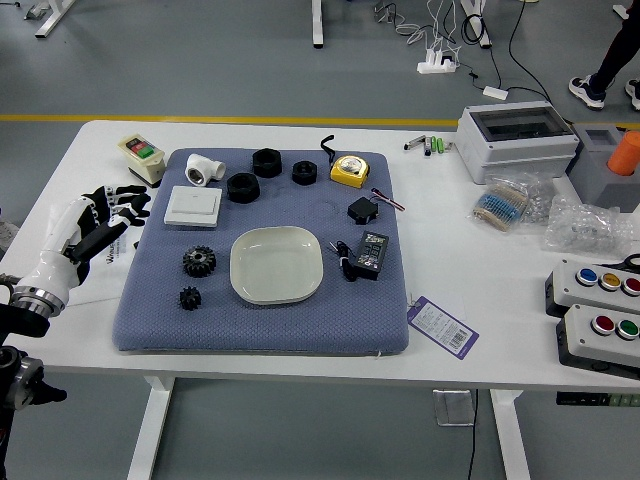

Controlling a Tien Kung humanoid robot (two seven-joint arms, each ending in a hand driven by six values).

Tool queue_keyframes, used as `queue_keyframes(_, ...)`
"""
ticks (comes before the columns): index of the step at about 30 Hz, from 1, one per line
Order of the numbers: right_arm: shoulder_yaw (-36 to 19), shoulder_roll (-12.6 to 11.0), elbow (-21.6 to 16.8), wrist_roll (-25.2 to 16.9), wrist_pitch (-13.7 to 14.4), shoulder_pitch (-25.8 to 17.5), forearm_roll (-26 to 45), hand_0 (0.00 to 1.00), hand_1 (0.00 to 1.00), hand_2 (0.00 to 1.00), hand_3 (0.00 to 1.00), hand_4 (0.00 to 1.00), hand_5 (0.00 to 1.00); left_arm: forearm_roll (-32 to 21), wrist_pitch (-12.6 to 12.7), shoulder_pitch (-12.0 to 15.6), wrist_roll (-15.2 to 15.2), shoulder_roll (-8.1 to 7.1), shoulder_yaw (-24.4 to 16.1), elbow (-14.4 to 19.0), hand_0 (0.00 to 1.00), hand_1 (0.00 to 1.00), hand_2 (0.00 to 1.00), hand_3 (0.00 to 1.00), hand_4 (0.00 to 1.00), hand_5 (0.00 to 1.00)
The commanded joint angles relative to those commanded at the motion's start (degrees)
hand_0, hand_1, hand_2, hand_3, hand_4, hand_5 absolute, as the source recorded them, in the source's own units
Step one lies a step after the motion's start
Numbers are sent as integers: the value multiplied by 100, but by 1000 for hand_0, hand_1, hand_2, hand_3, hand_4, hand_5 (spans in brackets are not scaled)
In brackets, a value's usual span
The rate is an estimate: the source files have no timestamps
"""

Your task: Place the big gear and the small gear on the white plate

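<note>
The left hand (112, 218) reaches in over the table's left side, its fingers spread and holding nothing, up and left of the gears. On the blue-grey mat lies the big black gear (199, 261), with the small black gear (190, 298) just below it in the picture. To the right of both gears, apart from them, the white plate (276, 265) rests on the mat with nothing on it. The right hand is out of view.
The mat (250, 335) also holds a white switch box (193, 206), black rings (267, 163), a yellow tape measure (350, 171) and a black adapter (371, 255). Button boxes (600, 335) stand at the right. A person's legs (615, 60) show beyond the table.
</note>
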State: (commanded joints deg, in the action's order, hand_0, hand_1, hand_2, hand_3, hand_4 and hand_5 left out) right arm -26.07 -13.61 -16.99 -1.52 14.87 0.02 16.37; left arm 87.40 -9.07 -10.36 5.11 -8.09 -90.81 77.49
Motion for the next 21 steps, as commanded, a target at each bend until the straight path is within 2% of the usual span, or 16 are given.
queue_keyframes(1, -17, 1, 0, 1, 0, -1, -1, 700, 724, 767, 594, 826, 686, 149, -21, -24, 63, -24, 29, 11, 622, 663, 732, 692, 966, 462)
queue_keyframes(2, -21, 1, 0, 2, 0, -1, -1, 700, 724, 767, 594, 826, 686, 216, -26, -29, 78, -29, 37, 14, 622, 663, 732, 692, 966, 462)
queue_keyframes(7, -60, 4, 3, 9, 0, 1, -2, 700, 724, 767, 594, 826, 686, 1435, -18, -254, 531, -266, 323, -19, 622, 663, 732, 692, 966, 462)
queue_keyframes(8, -66, 4, 3, 8, 2, 1, -3, 700, 723, 767, 595, 827, 686, 1643, -1, -289, 574, -298, 367, -37, 657, 690, 747, 709, 998, 306)
queue_keyframes(10, -88, -2, 2, 4, 8, 1, 1, 700, 723, 767, 595, 827, 686, 2127, 79, -436, 681, -412, 554, -131, 657, 690, 747, 709, 998, 306)
queue_keyframes(13, -96, -6, 6, 1, 13, 2, 4, 700, 723, 767, 595, 827, 686, 2835, 173, -614, 713, -508, 768, -277, 657, 690, 747, 709, 998, 306)
queue_keyframes(14, -99, -8, 6, 1, 13, 2, 6, 700, 724, 766, 595, 827, 685, 3089, 211, -735, 688, -560, 899, -392, 668, 702, 759, 703, 980, 201)
queue_keyframes(17, -111, -12, 5, 0, 16, -3, 6, 700, 724, 766, 595, 827, 685, 3725, 247, -983, 631, -640, 1161, -649, 668, 702, 759, 703, 980, 201)
queue_keyframes(21, -120, -14, 4, 2, 21, -15, 7, 700, 724, 767, 594, 827, 684, 3963, 364, -1226, 648, -700, 1444, -965, 676, 708, 760, 682, 967, 167)
